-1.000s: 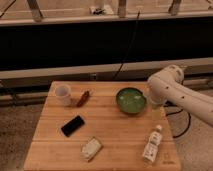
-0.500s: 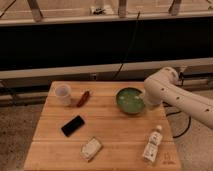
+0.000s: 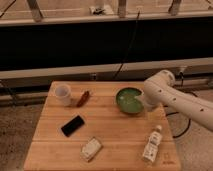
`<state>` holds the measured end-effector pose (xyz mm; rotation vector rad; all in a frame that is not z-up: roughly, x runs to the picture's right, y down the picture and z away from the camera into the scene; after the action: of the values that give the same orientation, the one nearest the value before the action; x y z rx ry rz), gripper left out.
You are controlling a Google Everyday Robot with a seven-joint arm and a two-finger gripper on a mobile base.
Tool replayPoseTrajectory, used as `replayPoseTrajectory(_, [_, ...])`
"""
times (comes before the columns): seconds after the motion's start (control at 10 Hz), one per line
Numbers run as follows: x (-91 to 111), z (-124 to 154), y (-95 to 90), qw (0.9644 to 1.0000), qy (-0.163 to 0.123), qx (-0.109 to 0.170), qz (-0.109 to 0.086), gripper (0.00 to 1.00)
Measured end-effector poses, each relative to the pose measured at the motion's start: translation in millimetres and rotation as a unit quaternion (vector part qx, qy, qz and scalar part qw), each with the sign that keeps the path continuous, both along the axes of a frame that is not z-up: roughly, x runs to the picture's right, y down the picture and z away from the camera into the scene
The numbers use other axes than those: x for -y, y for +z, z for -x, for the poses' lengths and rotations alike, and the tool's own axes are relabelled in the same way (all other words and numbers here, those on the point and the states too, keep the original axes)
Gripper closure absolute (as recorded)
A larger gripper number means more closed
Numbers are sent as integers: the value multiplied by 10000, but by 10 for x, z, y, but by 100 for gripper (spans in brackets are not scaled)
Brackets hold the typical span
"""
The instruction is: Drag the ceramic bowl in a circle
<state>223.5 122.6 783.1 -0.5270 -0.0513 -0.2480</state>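
Hand [image 3: 143, 102] at ceramic bowl [image 3: 128, 100] rim, mostly hidden behind arm [image 3: 172, 97], arm cropped at right edge

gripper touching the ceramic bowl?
Cannot tell. The camera view shows the gripper right at the ceramic bowl's right rim, but neither contact nor a gap shows plainly there.

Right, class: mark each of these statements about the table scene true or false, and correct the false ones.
1. The ceramic bowl is green. True.
2. The gripper is at the bowl's right rim, as the picture shows it. True.
3. The white cup stands inside the bowl. False: it stands apart from it, near the far left corner of the wooden table.
4. The bottle stands upright. False: it lies on its side near the front right.
5. The black phone lies on the table to the left of the bowl and nearer the camera. True.
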Motion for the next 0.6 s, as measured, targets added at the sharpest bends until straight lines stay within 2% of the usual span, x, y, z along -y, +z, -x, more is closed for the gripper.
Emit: replayPoseTrajectory(0.6, [-159, -28, 307, 9998, 25, 144, 147, 20])
